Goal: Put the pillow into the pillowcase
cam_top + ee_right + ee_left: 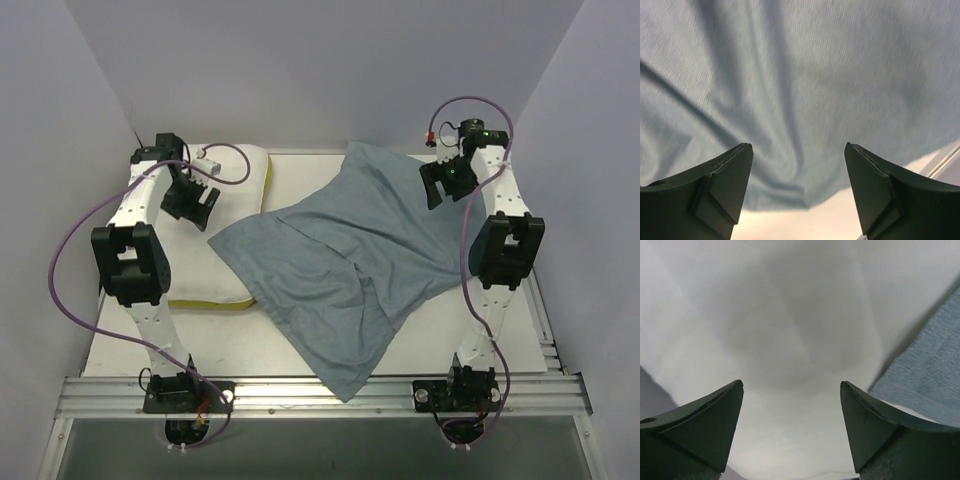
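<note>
Limp grey-blue cloth pillowcase [340, 260] draped over edge of soft white yellow-piped pillow [200, 275], not enclosing it. Left gripper [791, 390] and right gripper [798, 150] spread, empty; probably poised to regrasp.

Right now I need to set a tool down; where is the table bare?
Bare table near-left, between pillow, pillowcase and front rail; a smaller patch near-right, beside the right arm. Centre is crowded: pillowcase overlaps pillow.

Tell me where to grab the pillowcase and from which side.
Probably the far right part of the pillowcase, under the open right gripper, coming straight down from above. The cloth lies limp and flat, but creases there give it a fold to pinch.
</note>
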Motion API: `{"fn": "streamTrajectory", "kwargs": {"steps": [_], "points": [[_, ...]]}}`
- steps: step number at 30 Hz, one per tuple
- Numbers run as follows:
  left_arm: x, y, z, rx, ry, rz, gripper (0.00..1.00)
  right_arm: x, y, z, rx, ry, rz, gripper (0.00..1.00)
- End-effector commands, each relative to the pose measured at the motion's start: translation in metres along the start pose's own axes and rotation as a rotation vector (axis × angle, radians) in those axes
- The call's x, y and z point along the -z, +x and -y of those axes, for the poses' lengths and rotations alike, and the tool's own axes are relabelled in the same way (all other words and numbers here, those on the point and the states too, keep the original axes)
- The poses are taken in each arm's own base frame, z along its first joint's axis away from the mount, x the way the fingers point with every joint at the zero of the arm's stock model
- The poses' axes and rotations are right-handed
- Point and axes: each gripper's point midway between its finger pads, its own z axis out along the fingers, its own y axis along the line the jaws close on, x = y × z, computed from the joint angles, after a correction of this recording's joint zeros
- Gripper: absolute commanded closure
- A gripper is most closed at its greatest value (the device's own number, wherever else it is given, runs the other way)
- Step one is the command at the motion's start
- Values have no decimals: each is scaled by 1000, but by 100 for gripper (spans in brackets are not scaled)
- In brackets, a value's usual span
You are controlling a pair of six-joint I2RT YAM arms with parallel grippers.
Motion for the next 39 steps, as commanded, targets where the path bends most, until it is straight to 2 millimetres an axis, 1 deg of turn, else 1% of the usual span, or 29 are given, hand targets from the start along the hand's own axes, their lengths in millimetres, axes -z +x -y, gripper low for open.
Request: {"fn": "streamTrajectory", "kwargs": {"steps": [1,2,3,4,5,7,9,11,12,13,15,17,18,19,20,22,23,24,25,26,27,28,29,30,32,33,34,35,39], "points": [[11,17,34,123,101,-1,14,-51,1,11,38,20,-87,25],[6,34,40,147,114,-40,14,-69,2,19,38,46,-116,27],[5,40,43,152,121,-52,15,-80,-2,30,34,92,-110,29],[4,46,45,147,128,-61,16,-97,4,39,26,123,-144,31],[4,59,48,151,132,-85,16,-98,8,65,10,267,-178,33],[5,69,49,149,130,-102,16,-109,24,85,0,356,-249,36],[6,79,47,146,113,-126,16,-106,43,105,1,427,-319,38],[4,85,43,152,107,-136,16,-99,49,120,-24,464,-329,42],[2,91,38,162,94,-156,16,-89,58,135,-30,496,-353,45],[-1,93,35,169,86,-163,17,-85,65,139,-13,501,-382,46],[-7,94,27,180,74,-173,17,-72,94,147,13,495,-484,47],[-14,95,16,191,59,-181,17,-62,132,140,67,413,-597,47],[-16,94,13,192,57,-181,18,-58,145,136,76,373,-618,50],[-14,87,6,199,53,-157,17,-47,169,130,81,321,-657,51],[-16,86,4,202,58,-155,17,-39,181,123,92,277,-685,52],[-13,81,-3,210,50,-134,17,-19,192,112,83,227,-669,54],[-9,75,-10,211,48,-106,16,-10,200,100,95,173,-687,54],[-6,74,-11,211,53,-96,16,-4,198,94,95,150,-667,53],[-3,71,-13,212,55,-80,15,11,187,87,87,147,-606,50],[4,65,-13,206,68,-44,15,14,166,76,57,112,-496,45],[6,64,-11,200,79,-34,14,20,149,71,39,108,-423,32],[10,62,-8,183,94,-20,13,25,130,59,42,80,-345,26],[14,57,2,177,140,14,13,28,99,47,72,71,-259,21],[17,59,10,169,174,14,12,28,83,33,64,55,-217,16],[20,60,25,139,229,19,11,19,59,15,97,35,-184,14],[19,65,40,128,280,-2,11,14,36,-9,139,8,-151,14],[17,69,45,119,295,-14,11,1,32,-19,150,-17,-166,14],[14,76,55,116,319,-41,11,-10,20,-41,196,-42,-162,15],[10,91,74,100,357,-101,10,-49,3,-73,273,-76,-177,19]]}}
